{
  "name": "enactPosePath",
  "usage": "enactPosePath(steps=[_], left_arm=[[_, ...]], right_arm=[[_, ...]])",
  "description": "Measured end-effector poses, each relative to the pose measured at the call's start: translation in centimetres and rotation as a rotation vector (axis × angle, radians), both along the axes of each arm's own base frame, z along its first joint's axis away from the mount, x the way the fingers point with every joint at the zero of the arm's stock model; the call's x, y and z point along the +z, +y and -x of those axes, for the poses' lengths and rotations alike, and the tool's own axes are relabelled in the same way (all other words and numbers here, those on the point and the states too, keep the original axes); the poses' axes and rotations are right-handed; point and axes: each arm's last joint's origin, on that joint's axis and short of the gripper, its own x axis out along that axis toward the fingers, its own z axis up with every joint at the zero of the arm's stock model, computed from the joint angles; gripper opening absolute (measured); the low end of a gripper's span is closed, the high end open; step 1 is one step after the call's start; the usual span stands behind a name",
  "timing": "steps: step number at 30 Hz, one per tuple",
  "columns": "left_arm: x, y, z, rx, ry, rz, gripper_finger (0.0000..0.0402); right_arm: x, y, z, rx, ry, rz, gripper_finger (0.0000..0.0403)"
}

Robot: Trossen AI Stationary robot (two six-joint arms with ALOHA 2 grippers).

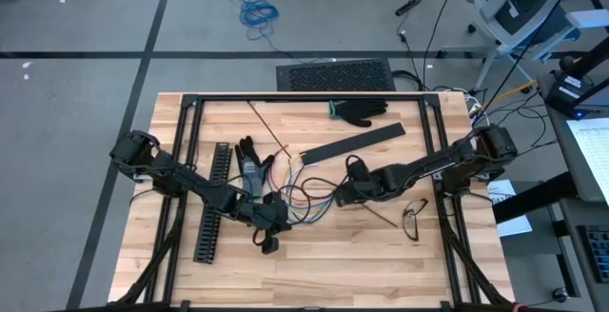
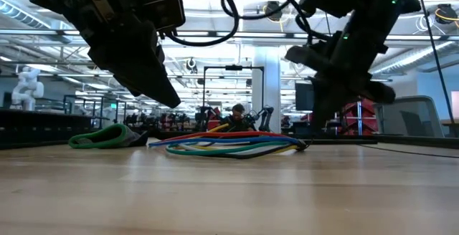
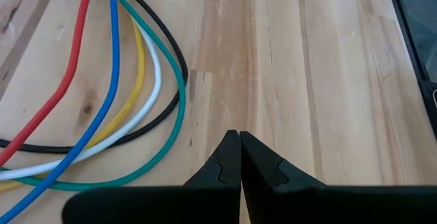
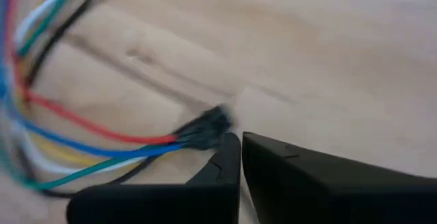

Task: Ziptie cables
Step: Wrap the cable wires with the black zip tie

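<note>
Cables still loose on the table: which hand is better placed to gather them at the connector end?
Probably the right hand: it is shut, right beside the dark connector where the cables meet. The left hand, also shut, faces bare wood beside their loops.

place: robotics lab | evidence: pale wooden butcher-block table (image 1: 314, 264) in black metal frame; grey office chair (image 1: 519, 3); white humanoid robot (image 2: 27, 84); ceiling strip lights

Your two arms are dark, jointed and slim, each mounted on a bulky black base at the table's 9 and 3 o'clock edges. The left gripper (image 3: 240, 138) and right gripper (image 4: 240, 141) each end in matte black, wedge-shaped fingers with stepped, notched inner edges. Black cables loop over the arms' upper housings.
</note>
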Motion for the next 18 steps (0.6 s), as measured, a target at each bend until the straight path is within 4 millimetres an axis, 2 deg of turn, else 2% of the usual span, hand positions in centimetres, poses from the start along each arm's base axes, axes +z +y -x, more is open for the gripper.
enactPosePath(steps=[8, 18], left_arm=[[0.0, 0.1, 0.0, 0.028, -0.001, -0.002, 0.0005], [0.0, 0.1, 0.0, 0.025, -0.002, -0.011, 0.0005]], right_arm=[[-2.4, 0.4, -0.7, -0.018, 0.052, -0.04, 0.0001], [-1.7, 2.3, -2.0, 0.042, -0.128, -0.132, 0.0]])
